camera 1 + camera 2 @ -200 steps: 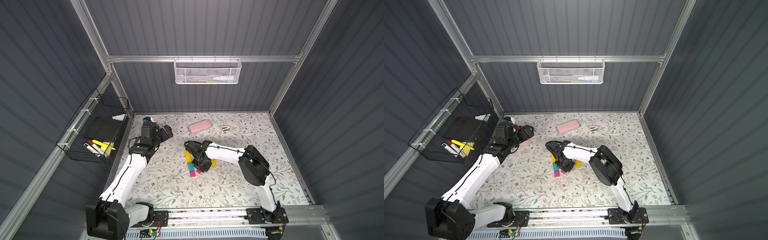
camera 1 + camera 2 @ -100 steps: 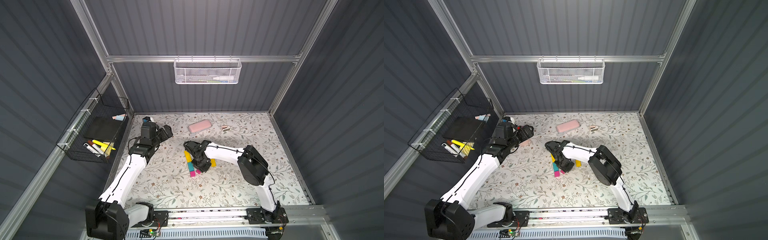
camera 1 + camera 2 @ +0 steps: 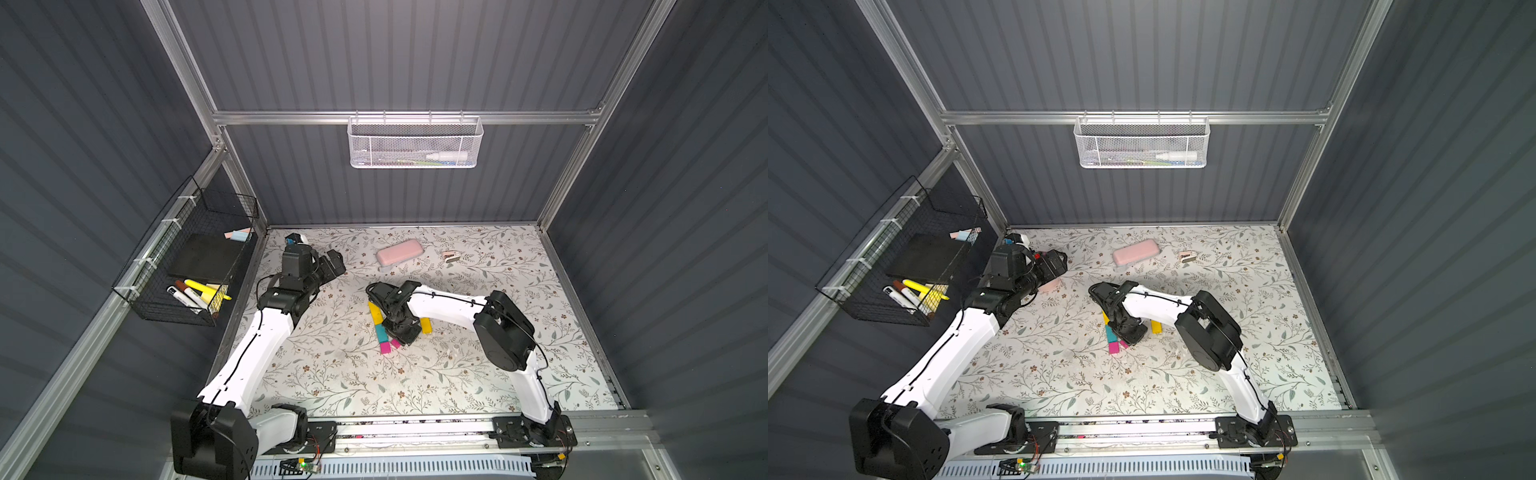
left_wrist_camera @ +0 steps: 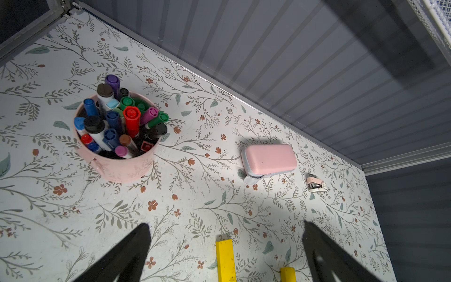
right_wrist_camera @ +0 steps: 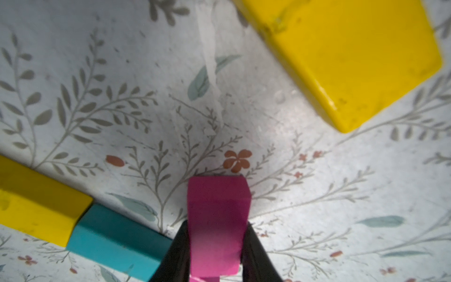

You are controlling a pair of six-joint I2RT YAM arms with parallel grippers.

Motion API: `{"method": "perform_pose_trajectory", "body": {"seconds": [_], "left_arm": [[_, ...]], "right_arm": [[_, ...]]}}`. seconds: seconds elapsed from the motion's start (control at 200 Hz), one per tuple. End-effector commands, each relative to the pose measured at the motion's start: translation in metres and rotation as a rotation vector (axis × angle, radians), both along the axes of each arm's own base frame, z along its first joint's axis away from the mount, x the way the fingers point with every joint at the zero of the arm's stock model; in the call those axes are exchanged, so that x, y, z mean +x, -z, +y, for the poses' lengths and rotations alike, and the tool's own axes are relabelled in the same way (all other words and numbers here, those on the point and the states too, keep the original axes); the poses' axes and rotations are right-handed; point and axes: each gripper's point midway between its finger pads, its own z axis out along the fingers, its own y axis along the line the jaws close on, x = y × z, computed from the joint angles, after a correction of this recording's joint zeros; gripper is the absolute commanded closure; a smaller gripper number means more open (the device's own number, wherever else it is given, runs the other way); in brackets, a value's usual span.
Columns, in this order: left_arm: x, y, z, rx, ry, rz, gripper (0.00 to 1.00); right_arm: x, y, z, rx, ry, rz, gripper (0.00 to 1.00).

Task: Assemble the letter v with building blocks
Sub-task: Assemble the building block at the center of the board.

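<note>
Nothing has visibly shifted since a second ago. A pink cup holds markers, and a black wire basket on the side wall holds more. On the floral surface, the right tool stays clamped on a magenta block beside the teal block and yellow block. The second yellow block lies apart. The left tool stands wide apart near the cup.

The yellow rectangular block has a glossy, lacquered-looking coat with small scuffs and specks, while the magenta rectangular block and the teal rectangular block look smooth and matt. The white floral-printed table covering is a smooth sheet with a faint sheen, fine scratches and one wrinkled shiny streak. The pale pink rounded case looks smooth and matt, the silvery frame rail is brushed metal, and the white hanging basket is coated metal mesh.
</note>
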Motion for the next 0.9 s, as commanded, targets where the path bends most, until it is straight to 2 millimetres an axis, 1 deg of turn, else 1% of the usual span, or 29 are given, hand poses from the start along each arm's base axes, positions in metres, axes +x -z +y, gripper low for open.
{"method": "perform_pose_trajectory", "body": {"seconds": [0.0,0.11,0.46,0.56,0.625,0.895], "left_arm": [[-0.004,-0.007,0.002,-0.012,-0.001,-0.027,0.00],[-0.004,-0.007,0.002,-0.014,0.000,-0.026,0.00],[-0.004,-0.006,0.002,-0.013,0.000,-0.026,0.01],[-0.004,-0.006,0.002,-0.012,-0.001,-0.026,0.01],[-0.005,-0.007,0.002,-0.013,0.000,-0.027,0.00],[-0.004,-0.006,0.002,-0.011,0.000,-0.027,0.00]], "right_arm": [[-0.011,0.011,-0.005,-0.042,0.074,0.054,0.90],[-0.009,0.011,-0.002,-0.032,0.078,0.046,0.90],[-0.004,0.011,-0.002,-0.048,0.075,0.024,0.89],[-0.003,0.012,-0.002,-0.050,0.070,0.025,0.88],[-0.003,0.011,-0.004,-0.059,0.070,0.022,0.85],[0.000,0.006,-0.006,-0.064,0.060,0.007,0.64]]}}
